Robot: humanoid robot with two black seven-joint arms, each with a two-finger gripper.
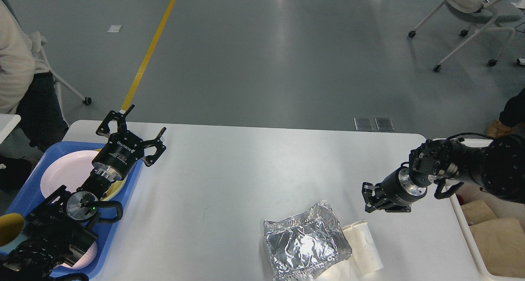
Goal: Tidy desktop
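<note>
Foil bag [305,240] and paper cup [366,246] lie near my right end effector [369,199], which is empty, though whether it is open or closed I cannot tell. Left end effector [137,129] hangs open. Grabbing badly could crush the cup.

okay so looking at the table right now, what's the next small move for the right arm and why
Probably draw the right claw back from the white paper cup lying on its side by the crumpled foil container. Both are loose on the desktop, the claw hangs just beyond the cup holding nothing, and the white bin is close on the right. The left claw is open, far off over the blue tray.
</note>
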